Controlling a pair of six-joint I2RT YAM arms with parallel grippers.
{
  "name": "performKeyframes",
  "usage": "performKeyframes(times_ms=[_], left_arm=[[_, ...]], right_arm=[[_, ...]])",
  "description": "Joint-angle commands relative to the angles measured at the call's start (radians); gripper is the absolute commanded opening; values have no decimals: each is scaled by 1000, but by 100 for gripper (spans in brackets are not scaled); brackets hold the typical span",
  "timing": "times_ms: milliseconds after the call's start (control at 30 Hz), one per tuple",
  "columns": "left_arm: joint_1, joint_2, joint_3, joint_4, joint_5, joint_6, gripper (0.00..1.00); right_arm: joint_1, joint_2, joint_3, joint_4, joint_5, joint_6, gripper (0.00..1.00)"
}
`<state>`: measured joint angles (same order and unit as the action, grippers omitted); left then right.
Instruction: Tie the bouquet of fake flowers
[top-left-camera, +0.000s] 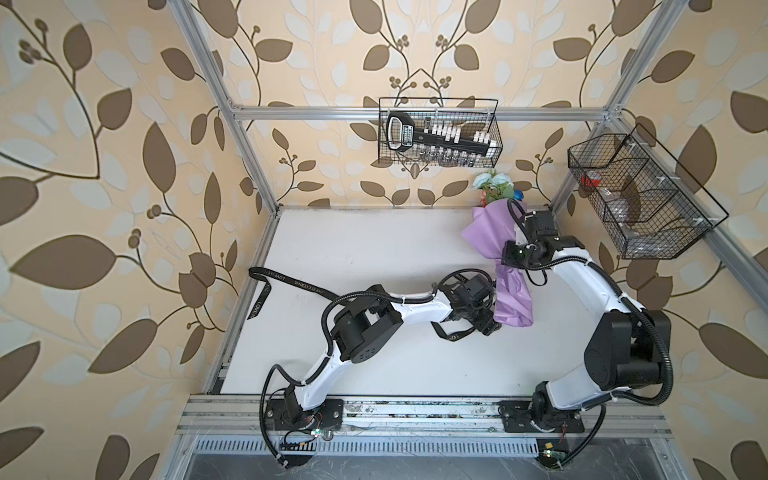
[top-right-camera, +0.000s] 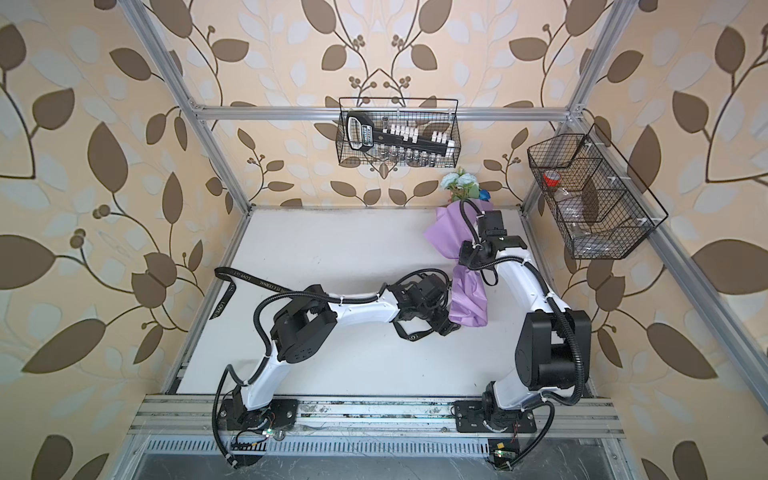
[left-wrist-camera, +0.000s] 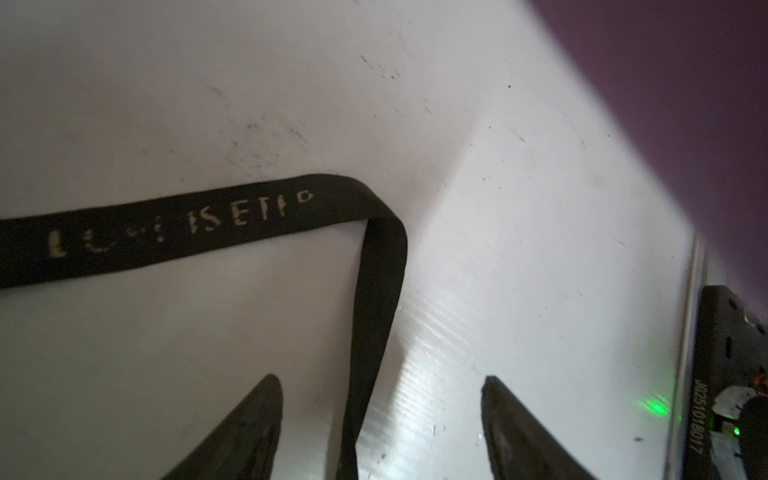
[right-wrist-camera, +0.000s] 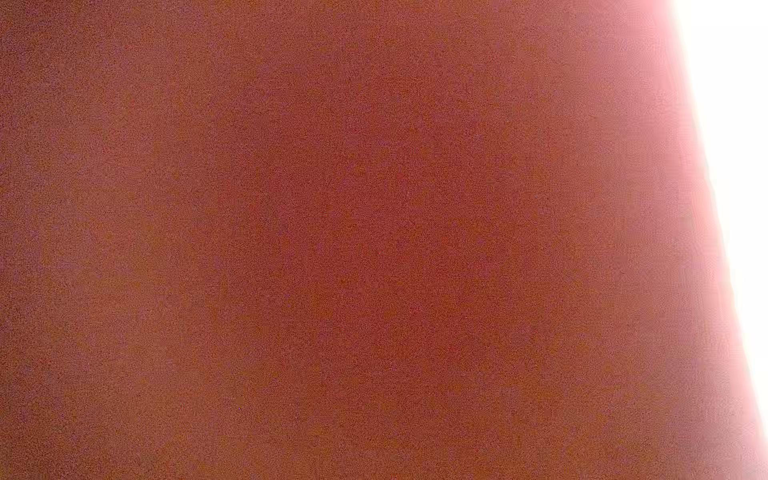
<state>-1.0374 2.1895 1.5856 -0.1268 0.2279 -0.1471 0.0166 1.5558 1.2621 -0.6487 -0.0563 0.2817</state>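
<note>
The bouquet of fake flowers (top-left-camera: 513, 299) is held up above the white table (top-left-camera: 374, 249) toward its 2 o'clock part. The pale blue blooms point to 12 o'clock against the back wall, and the lilac wrap's stem end points to 6 o'clock. The wrap narrows to a waist about halfway along.

The right claw (top-left-camera: 508, 258) sits at that waist, coming in from the 3 o'clock side. It is clenched, but its tips are hidden under the wrist, so it cannot be told whether paper is caught between them. The right wrist view is filled by a reddish-pink blur with a white glare along one edge.

The left claw (left-wrist-camera: 381, 377) is released. In the left wrist view its two dark fingers (left-wrist-camera: 249, 424) stand well apart above the table. The black ribbon (left-wrist-camera: 232, 216) with pale lettering runs loose between them, bends, and trails off across the surface. In both top views this claw is just beside the wrap's lower end, at its 9 o'clock side. The ribbon's far end lies near the table's 9 o'clock edge and passes under the left arm.

A wire basket (top-left-camera: 415, 160) hangs at 12 o'clock.
</note>
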Motion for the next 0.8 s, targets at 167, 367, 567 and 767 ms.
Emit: performKeyframes(times_ms=[167,367,567,767], left_arm=[[-12,-431,-352,48,-113,-21,99],[-11,-775,-677,-20,-302,-150,99],[23,-1218,-887,-233,-574,-393,99],[268,-1410,-932,-401,-581,-518,99]], right_arm=[[51,-83,-73,80,-25,73,0],[176,-173,-171,164,-8,231,0],[449,-298,-310,274,105,481,0],[747,-283,-385,381,280,716,0]])
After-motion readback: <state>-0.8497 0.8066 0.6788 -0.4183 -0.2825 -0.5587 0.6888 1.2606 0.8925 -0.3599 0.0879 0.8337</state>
